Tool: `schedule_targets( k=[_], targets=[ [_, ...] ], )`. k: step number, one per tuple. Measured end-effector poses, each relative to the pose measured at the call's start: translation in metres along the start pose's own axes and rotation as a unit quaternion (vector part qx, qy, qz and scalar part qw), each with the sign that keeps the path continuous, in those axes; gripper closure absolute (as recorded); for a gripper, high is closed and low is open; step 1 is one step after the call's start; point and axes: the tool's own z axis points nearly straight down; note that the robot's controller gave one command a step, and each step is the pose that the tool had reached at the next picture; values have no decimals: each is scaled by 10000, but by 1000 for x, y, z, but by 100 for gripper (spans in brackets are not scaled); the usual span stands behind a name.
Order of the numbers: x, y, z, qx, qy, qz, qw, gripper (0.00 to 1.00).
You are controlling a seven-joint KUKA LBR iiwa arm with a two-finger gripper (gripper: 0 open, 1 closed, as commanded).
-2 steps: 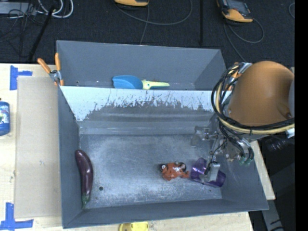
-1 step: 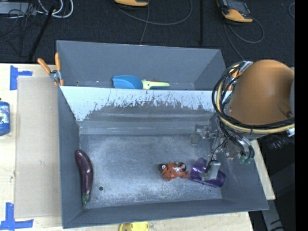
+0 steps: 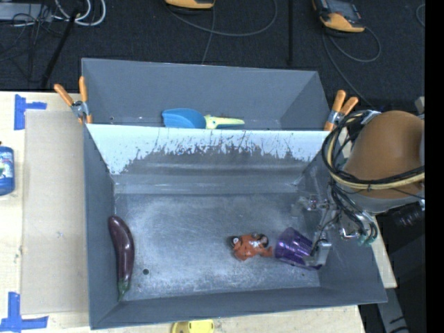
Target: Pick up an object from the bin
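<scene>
My gripper (image 3: 320,247) is low in the bin's right front corner, reaching in from the right. Right against its left side lies a small purple cup-like thing (image 3: 293,248), tipped on its side on the floor. Whether the gripper has hold of it I cannot make out. Just left of the purple thing, touching or nearly touching it, lies a small orange toy figure (image 3: 248,246).
A dark purple toy aubergine (image 3: 122,251) lies along the left wall near the front. A blue scoop with a yellow-green handle (image 3: 189,119) rests in the far section behind the sloped wall. The arm's brown cover and cables hang over the right rim.
</scene>
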Motion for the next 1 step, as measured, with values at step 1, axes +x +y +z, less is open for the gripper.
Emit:
schedule_targets(
  k=[1],
  targets=[
    [-2, 53, 13, -4, 39, -45, 10000, 0]
  ],
)
